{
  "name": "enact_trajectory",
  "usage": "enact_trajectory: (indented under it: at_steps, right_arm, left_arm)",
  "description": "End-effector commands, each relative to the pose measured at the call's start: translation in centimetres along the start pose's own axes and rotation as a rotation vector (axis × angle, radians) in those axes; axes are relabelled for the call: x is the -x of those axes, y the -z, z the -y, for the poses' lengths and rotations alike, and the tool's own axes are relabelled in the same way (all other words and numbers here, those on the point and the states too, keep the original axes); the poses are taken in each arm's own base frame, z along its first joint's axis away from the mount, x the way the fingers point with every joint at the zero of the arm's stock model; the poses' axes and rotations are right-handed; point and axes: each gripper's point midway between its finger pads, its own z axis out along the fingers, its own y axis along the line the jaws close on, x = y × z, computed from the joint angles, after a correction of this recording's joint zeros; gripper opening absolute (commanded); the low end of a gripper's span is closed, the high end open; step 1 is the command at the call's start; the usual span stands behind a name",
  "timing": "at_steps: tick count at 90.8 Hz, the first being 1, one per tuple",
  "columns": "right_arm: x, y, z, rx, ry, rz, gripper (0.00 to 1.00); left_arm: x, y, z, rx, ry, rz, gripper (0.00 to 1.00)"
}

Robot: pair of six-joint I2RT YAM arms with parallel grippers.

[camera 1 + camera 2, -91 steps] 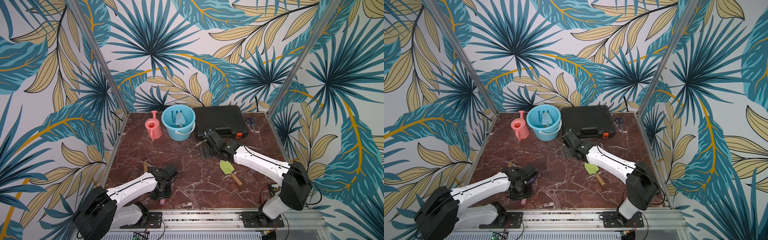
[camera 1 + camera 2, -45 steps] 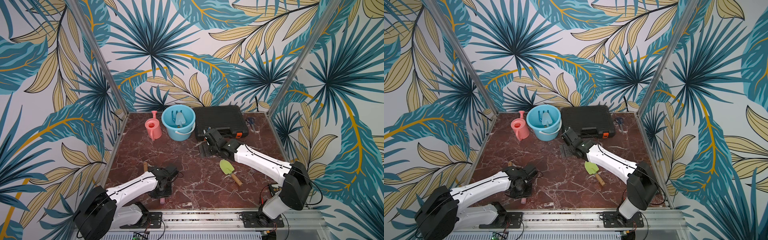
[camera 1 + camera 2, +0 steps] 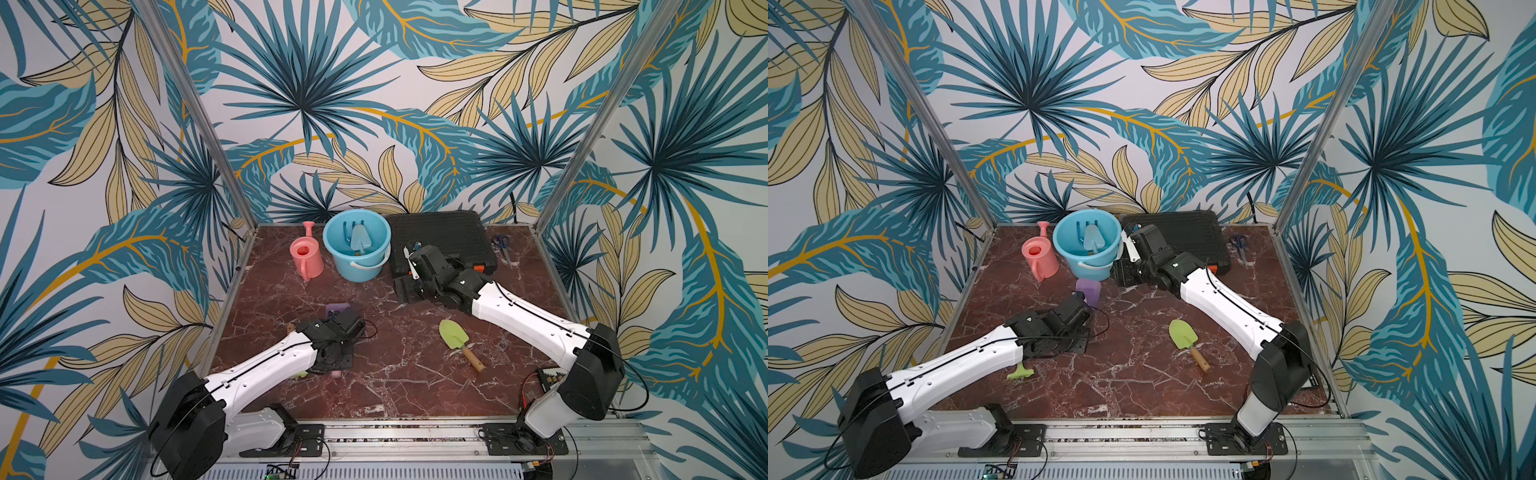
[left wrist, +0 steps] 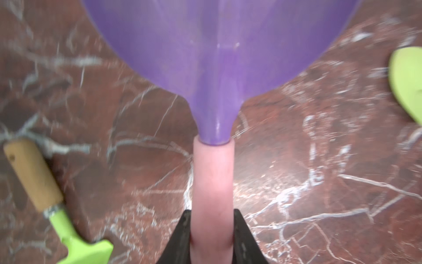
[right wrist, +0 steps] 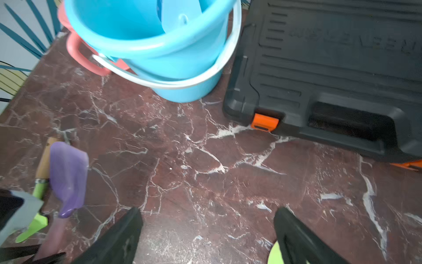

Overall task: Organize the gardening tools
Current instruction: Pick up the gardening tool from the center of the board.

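Gripping side: the left pincer is clenched on the pink handle of the purple scoop, with a black finger against each side of the handle.
Scoop position: front-left part of the table, with its purple blade sticking out past the pincer toward the back. I cannot tell whether it is lifted off the marble.
Right pincer: released, jaws wide apart above bare marble, just in front of the blue bucket and the near corner of the black case.
Green hoe: lying on the table just beside the scoop. In both top views it is mostly hidden under the left arm, with its green head and, in the top left one, the end of its wooden handle poking out.
Lime trowel: flat on the table between the two arms, blade toward the back and wooden handle toward the front, well apart from the left pincer.
Bucket contents: the blue fork-rake and the pale blue trowel stand inside.
Pink watering can: upright, just beside the bucket on its left.
Scissors: at the back right, beside the case.
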Motion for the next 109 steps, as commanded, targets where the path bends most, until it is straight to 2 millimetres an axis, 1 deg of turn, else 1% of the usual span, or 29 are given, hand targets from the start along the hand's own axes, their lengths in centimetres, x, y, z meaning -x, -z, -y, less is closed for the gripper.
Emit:
enact_trajectory:
  at_steps: [1, 7, 14, 19, 29, 37, 46, 53, 64, 69, 80, 89, 93, 100, 109]
  right_arm:
    - [0.4, 0.4, 0.4, -0.001, -0.015, 0.025, 1.0]
    - [0.4, 0.4, 0.3, 0.002, -0.009, 0.025, 1.0]
    - [0.4, 0.4, 0.5, 0.0, -0.005, 0.023, 1.0]
    - [0.3, 0.4, 0.5, -0.001, -0.002, 0.02, 1.0]
    - [0.1, 0.4, 0.7, -0.006, 0.0, 0.011, 0.99]
    - [0.0, 0.5, 0.8, -0.009, 0.001, 0.009, 1.0]
    - [0.0, 0.5, 0.8, -0.004, -0.001, 0.01, 1.0]
    - [-0.1, 0.4, 0.8, -0.002, -0.001, 0.005, 0.99]
    - [-0.2, 0.4, 0.7, -0.001, 0.002, 0.002, 1.0]
    - [0.0, 0.5, 0.8, -0.001, 0.002, 0.005, 1.0]
    - [0.1, 0.5, 0.7, -0.001, 0.006, 0.007, 1.0]
    - [0.3, 0.5, 0.7, 0.001, 0.011, 0.008, 0.99]
    - [0.5, 0.6, 0.6, 0.004, 0.009, 0.013, 1.0]
    - [0.9, 0.8, 0.2, 0.027, 0.01, 0.019, 0.99]
    - [1.8, 1.0, -0.4, 0.055, 0.014, 0.027, 1.0]
  left_arm:
    - [0.2, 0.6, 1.3, 0.001, -0.055, 0.01, 0.94]
    - [0.2, 0.9, 1.4, 0.043, -0.139, 0.007, 0.94]
    - [-0.2, 0.7, 1.2, 0.089, -0.234, -0.015, 0.94]
    - [-0.4, 0.5, 1.4, 0.099, -0.282, -0.028, 0.91]
    - [-1.6, 0.1, 1.5, 0.123, -0.364, -0.069, 0.87]
    - [-2.8, 0.1, 0.9, 0.176, -0.42, -0.101, 0.86]
    - [-3.9, -0.1, -0.3, 0.24, -0.451, -0.139, 0.84]
    - [-4.3, -0.2, -1.5, 0.283, -0.444, -0.149, 0.81]
    - [-5.2, -0.8, -2.5, 0.281, -0.4, -0.175, 0.73]
    - [-5.8, -1.2, -2.8, 0.276, -0.388, -0.193, 0.72]
    - [-6.4, -1.7, -3.7, 0.294, -0.392, -0.213, 0.58]
    - [-6.6, -2.0, -4.6, 0.317, -0.401, -0.22, 0.54]
    - [-6.6, -2.0, -4.9, 0.327, -0.407, -0.219, 0.49]
    - [-6.5, -2.1, -4.5, 0.313, -0.412, -0.212, 0.4]
    - [-5.7, -1.6, -3.3, 0.296, -0.435, -0.17, 0.28]
